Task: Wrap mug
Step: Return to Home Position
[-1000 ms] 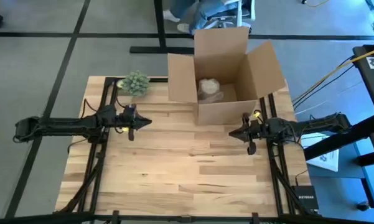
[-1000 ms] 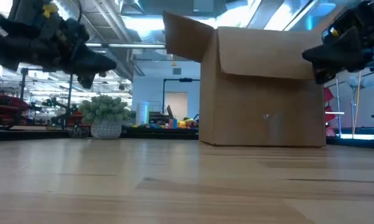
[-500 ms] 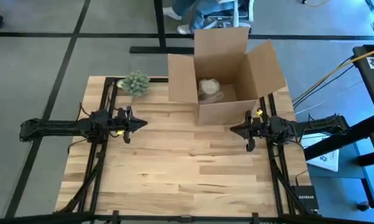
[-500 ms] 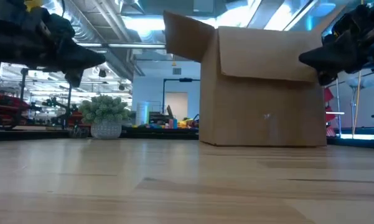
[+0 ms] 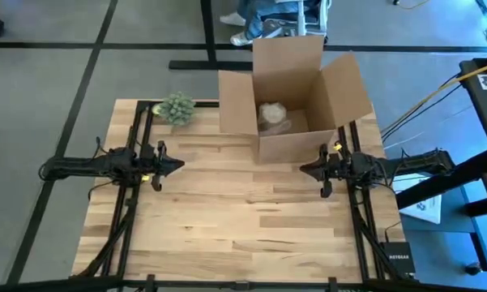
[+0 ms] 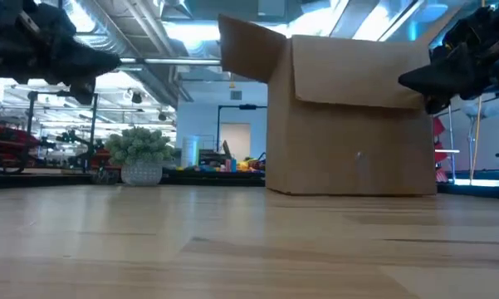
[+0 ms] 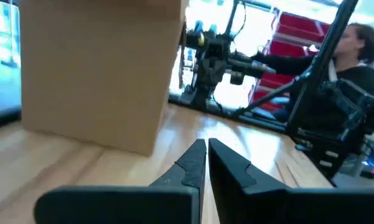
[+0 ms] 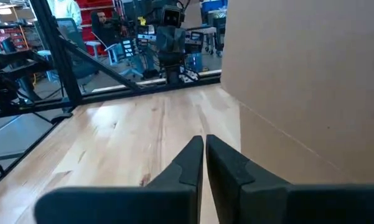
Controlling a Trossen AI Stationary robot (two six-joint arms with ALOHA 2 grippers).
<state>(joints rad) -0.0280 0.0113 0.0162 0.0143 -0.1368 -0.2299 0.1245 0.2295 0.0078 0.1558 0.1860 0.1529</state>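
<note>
An open cardboard box [image 5: 292, 97] stands at the table's far side. Inside it lies a pale wrapped bundle [image 5: 272, 116]; the mug itself is hidden. My left gripper [image 5: 175, 163] hovers shut over the table's left part, holding nothing; in its wrist view its fingers [image 7: 206, 163] meet. My right gripper [image 5: 305, 170] hovers shut at the table's right part, just near of the box's front wall, with nothing in it; its fingers [image 8: 204, 155] are closed in its wrist view.
A small potted plant [image 5: 176, 108] stands at the far left of the table, left of the box. The box's flaps [image 5: 347, 85] stand open, spreading right and back. The wooden tabletop [image 5: 243, 219] stretches bare between and near of the arms. People show beyond the table.
My left gripper has drawn back toward the table's left edge, staying shut and above the table. My right gripper has barely shifted.
</note>
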